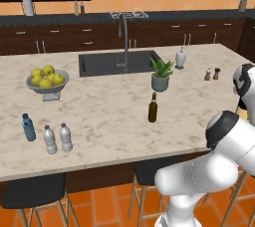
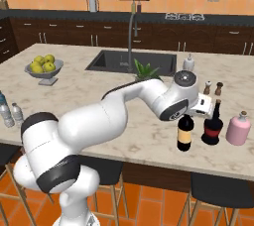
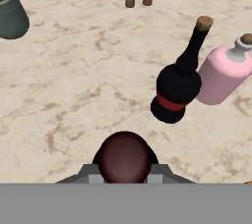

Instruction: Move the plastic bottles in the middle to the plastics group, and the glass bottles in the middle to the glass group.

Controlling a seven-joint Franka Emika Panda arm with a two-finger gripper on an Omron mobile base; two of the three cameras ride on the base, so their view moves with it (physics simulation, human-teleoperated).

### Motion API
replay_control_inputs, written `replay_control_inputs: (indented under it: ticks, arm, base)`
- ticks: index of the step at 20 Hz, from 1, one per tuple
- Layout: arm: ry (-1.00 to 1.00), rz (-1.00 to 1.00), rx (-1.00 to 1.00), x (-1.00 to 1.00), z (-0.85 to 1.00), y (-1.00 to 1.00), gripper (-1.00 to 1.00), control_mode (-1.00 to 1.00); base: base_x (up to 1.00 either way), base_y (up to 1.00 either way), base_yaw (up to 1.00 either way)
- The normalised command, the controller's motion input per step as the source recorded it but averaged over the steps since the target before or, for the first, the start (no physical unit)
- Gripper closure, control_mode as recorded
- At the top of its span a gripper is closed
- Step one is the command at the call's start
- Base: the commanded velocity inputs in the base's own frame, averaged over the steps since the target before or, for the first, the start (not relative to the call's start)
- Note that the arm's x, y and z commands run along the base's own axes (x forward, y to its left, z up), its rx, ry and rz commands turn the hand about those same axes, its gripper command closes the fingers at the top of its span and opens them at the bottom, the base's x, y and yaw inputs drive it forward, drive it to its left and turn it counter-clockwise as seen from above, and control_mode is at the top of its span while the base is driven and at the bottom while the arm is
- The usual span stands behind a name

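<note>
Hand (image 2: 191,116) shut tight on top of tall black wine bottle (image 2: 185,136). Bottle upright, bottom on or just over desk (image 2: 149,141). Red-banded round bottle (image 2: 212,128) just beside, right.

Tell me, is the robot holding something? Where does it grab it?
Yes. The gripper is shut on the wine bottle, gripping its top, right beside the red-banded bottle.
</note>
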Motion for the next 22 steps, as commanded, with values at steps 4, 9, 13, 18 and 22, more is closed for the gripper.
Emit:
replay_control_inputs:
  ticks: [4, 9, 13, 18, 22]
  arm:
    - [0.00, 0.00, -0.02, -0.21, -0.12, -0.46, 1.00, -1.00]
    - [0.00, 0.00, 0.00, -0.03, 0.00, -0.59, 1.00, -1.00]
    - [-0.01, 0.00, 0.00, 0.00, 0.00, -0.61, 1.00, -1.00]
    - [-0.04, 0.00, 0.00, 0.00, 0.00, -0.44, 1.00, -1.00]
    - [-0.04, 0.00, 0.00, -0.01, 0.00, -0.29, 1.00, -1.00]
  base:
    - [0.00, 0.00, 0.00]
    - [0.00, 0.00, 0.00]
    - [0.00, 0.00, 0.00]
    - [0.00, 0.00, 0.00]
    - [0.00, 0.00, 0.00]
